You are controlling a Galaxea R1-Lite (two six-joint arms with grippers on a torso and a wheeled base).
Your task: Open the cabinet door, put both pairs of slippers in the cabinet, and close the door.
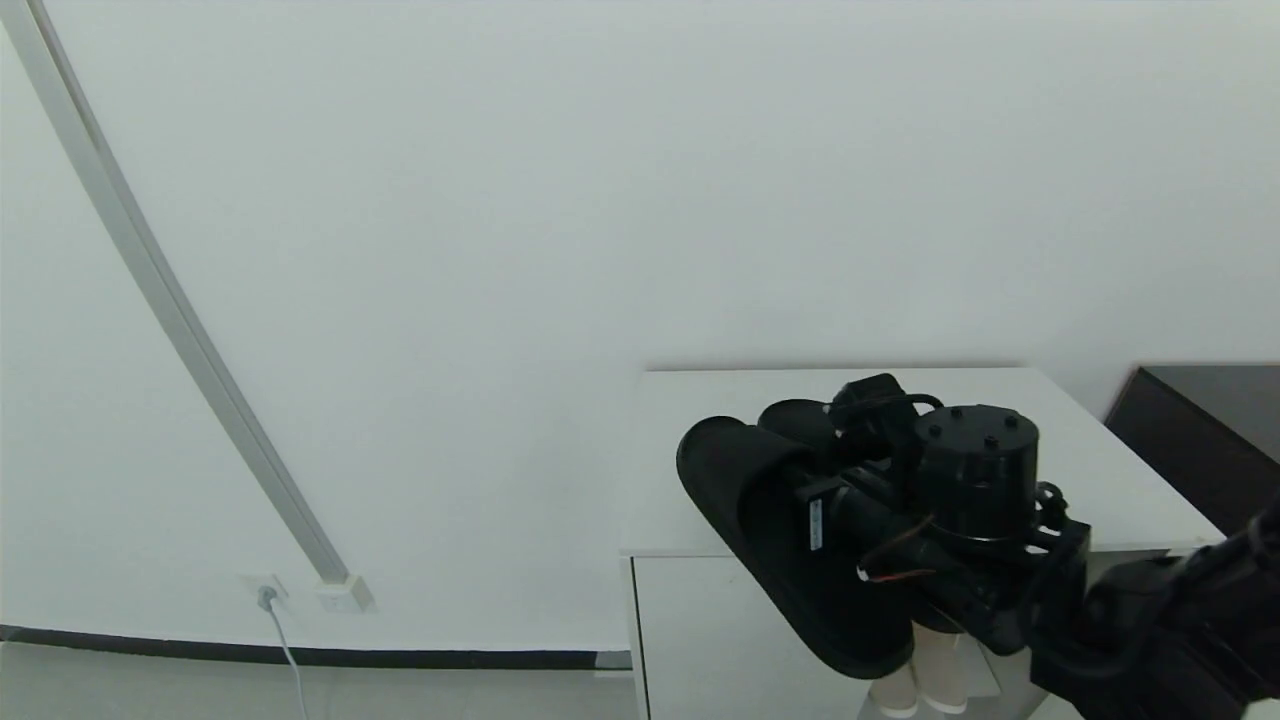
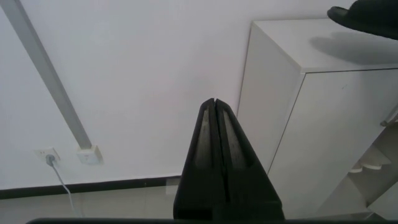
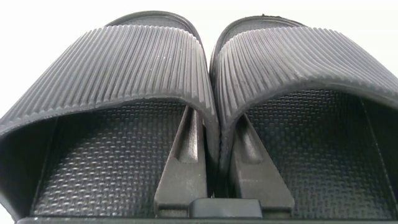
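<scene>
White wall, white cabinet (image 1: 700,450) at five o'clock. One pair of black slippers (image 1: 780,530) is held over its top — clamped by the right gripper (image 3: 216,124); the left gripper (image 2: 214,107) is pressed together (empty). Stowing and door-closing are judged outstanding.

Your right arm (image 1: 1150,620) is matte black; its wrist carries a squat cylindrical housing (image 1: 975,480) with small screws (image 1: 990,440) on top, a thin red cable (image 1: 895,575) and what seems a white label (image 1: 815,523); the left gripper (image 2: 214,106) has black wedge-shaped fingers (image 2: 202,155).
</scene>
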